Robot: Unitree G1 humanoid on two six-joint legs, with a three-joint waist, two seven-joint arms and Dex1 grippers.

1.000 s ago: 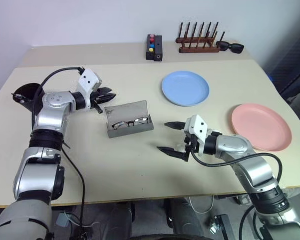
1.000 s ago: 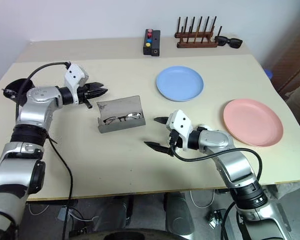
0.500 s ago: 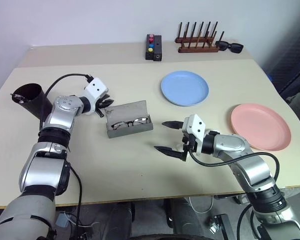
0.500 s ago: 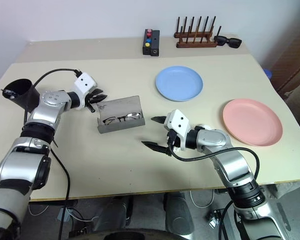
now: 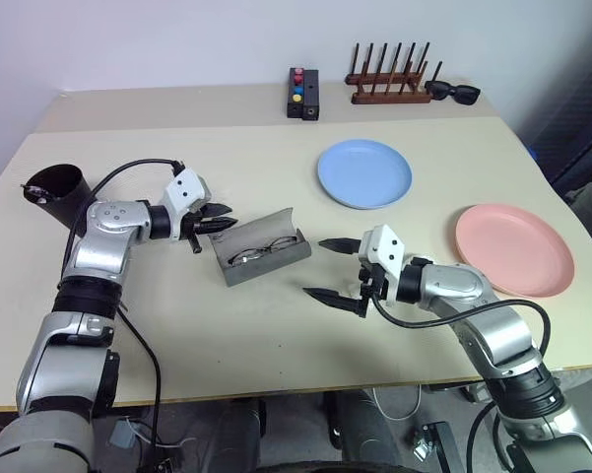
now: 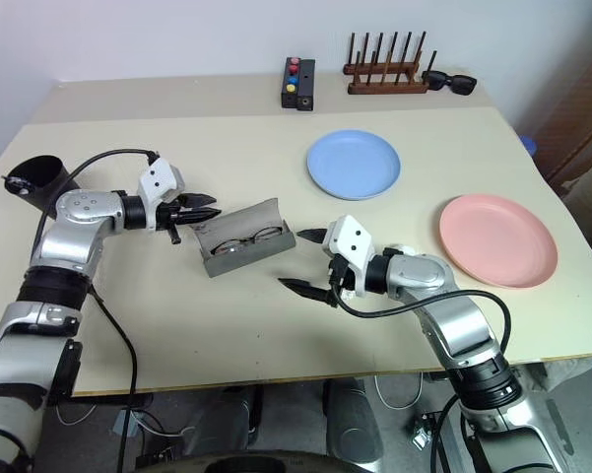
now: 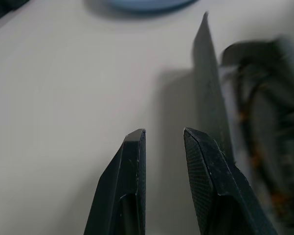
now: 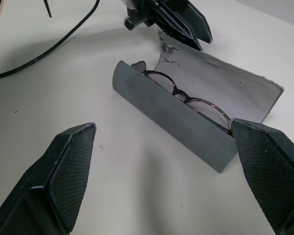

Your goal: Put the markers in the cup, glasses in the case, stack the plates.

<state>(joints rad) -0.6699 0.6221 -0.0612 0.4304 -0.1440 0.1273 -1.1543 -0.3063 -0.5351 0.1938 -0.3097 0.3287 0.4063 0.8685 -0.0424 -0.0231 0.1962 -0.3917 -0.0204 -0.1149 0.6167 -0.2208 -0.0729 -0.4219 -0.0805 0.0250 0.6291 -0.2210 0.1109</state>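
The grey case lies mid-table, turned at a slant, with its lid leaning over the glasses inside it. My left gripper points at the left end of the lid. Its fingers stand a narrow gap apart with nothing between them. To the right of the case, my right gripper is wide open and empty. The black cup stands at the far left. A small dark tip shows at its rim, and I cannot tell whether it is one of the markers. The blue plate and the pink plate lie apart on the right.
At the table's back edge stand a black box with coloured buttons, a wooden peg rack and black sunglasses. My left arm's cable loops above the table near the cup.
My left gripper moved nearer and to the right against the case's lid. The case slid and turned, and its lid now leans further over the glasses. The right arm stayed still.
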